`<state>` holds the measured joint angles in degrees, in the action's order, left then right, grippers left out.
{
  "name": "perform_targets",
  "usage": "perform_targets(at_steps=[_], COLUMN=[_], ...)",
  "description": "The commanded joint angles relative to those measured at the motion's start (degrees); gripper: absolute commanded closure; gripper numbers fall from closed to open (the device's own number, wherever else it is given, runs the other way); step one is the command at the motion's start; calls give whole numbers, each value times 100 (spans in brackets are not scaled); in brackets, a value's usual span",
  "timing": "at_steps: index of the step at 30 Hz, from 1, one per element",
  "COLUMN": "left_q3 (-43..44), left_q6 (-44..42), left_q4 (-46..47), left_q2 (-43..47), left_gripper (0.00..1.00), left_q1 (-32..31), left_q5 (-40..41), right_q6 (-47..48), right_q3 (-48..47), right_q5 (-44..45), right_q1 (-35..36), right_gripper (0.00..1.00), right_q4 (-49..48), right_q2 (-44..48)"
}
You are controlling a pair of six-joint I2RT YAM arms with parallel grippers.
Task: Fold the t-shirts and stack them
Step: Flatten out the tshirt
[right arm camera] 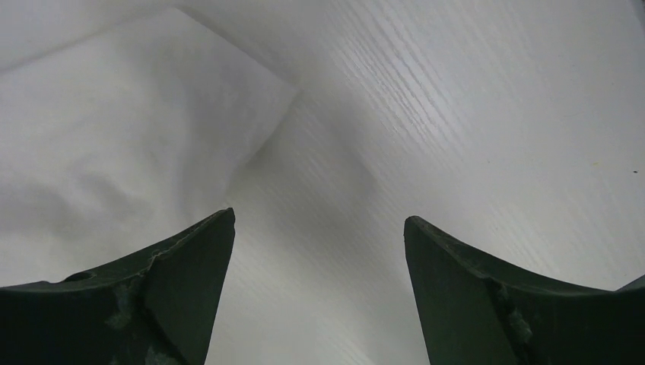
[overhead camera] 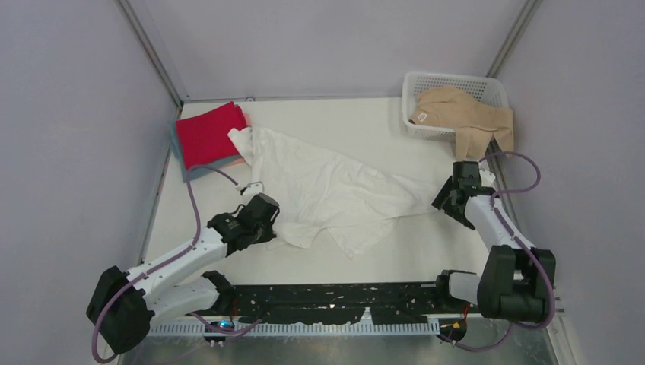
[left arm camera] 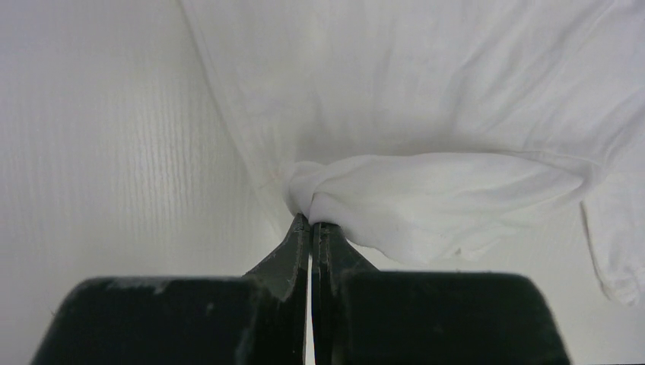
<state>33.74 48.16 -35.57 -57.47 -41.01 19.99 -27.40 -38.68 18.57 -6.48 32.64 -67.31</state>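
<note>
The white shirt (overhead camera: 327, 190) lies spread and rumpled across the middle of the table (overhead camera: 365, 122), running from the far left down toward the near right. The left hand (overhead camera: 272, 224) is at the shirt's near-left edge. In the left wrist view its fingers (left arm camera: 293, 251) are clenched together on a bunched fold of the white shirt (left arm camera: 426, 91), and the cloth puckers into a small knot right at the tips. The right hand (overhead camera: 449, 201) is at the shirt's right end. In the right wrist view the right hand (right arm camera: 319, 228) is released, its fingers (right arm camera: 190, 266) spread wide over bare table. A corner of the white shirt (right arm camera: 114, 137) lies just beyond and to the left of the left finger, and no cloth is between the two fingers. I cannot tell whether that finger touches the cloth. At the far left corner a red square (overhead camera: 209, 133) tops a stack, with a teal-blue square (overhead camera: 181, 156) and a pink square (overhead camera: 237, 162) showing at its edges below. The white shirt's far-left end reaches the stack's right side. At the far right stands a white basket (overhead camera: 449, 80). The tan shirt (overhead camera: 464, 118) lies partly inside it and hangs over its near-right rim, just beyond the right hand.
</note>
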Motion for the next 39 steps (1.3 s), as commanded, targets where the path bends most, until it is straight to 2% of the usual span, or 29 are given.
perform_targets(at_steps=[1,10,15,20,21,30,35,36,39], left_q3=[-119,-300,-310,-358,-367,-375,-381,-367,-180], left_q6=[-209,-355,-369,-369,-369,-301,-274,-273,-268], left_q4=[297,506,456,504,505,438,453,436,159], left_q2=[60,201,223,272,261,294,436,471,652], left_gripper=[100,100,100,100,100,100,100,100,100], left_q1=[221,332,373,426,435,477,488,482,487], left_q5=[7,-91,-56,-66,-66,25,97,139,497], right_q6=[128,-47,-10,-23,-14,-143,-177,-174,-154], right_q3=[-214,-670,-940,-932,-914,-842,-766,-769,-807], right_q5=[-409,-379,-416,-528,-551,-729,-981,-1015,-1238], right_q1=[-158,-236,-320,-355,-363,-367,-367,-365,-358], right_gripper=[14,22,23,29,34,55,81,90,94], right_q4=[-322,-953,-951,-1050,-1155,-1274,-1309,-1292,-1311], right_q2=[-627,-1349,-1486,-1811,-1873,-2344,-2188,-2132,-1656])
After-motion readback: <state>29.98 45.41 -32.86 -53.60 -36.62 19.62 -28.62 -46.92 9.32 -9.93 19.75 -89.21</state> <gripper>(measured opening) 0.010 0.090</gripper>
